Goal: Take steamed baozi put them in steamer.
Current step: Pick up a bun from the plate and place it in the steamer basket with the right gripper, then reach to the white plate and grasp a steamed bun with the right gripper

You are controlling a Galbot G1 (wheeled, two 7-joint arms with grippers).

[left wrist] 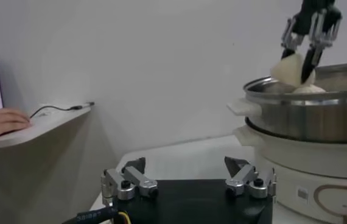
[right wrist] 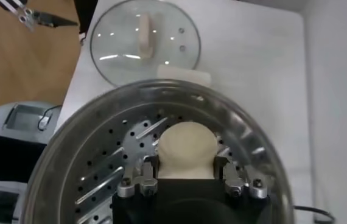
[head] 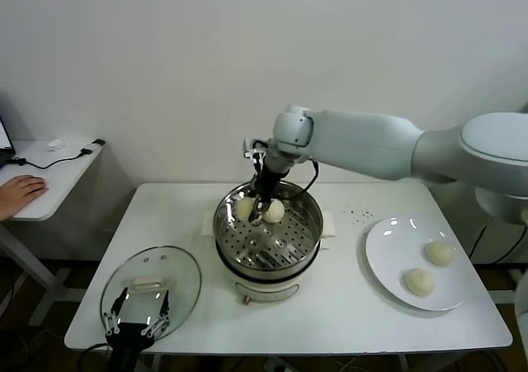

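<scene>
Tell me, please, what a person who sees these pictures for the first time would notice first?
First, the right gripper reaching down into the steamer at the table's middle, its fingers around a baozi beside another already on the tray. Next, the white plate on the robot's right with two more buns. The left gripper waits open near the table's front edge, by the glass lid.

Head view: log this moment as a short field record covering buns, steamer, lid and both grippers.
steamer: centre of table, lid off, perforated tray visible
baozi in steamer: two at the far side, one free, one between the right gripper's fingers
baozi on plate: two, and
glass lid: flat on the table, to the robot's left of the steamer
right gripper: inside the steamer, shut on a bun
left gripper: open, raised above the table's near edge by the lid
</scene>
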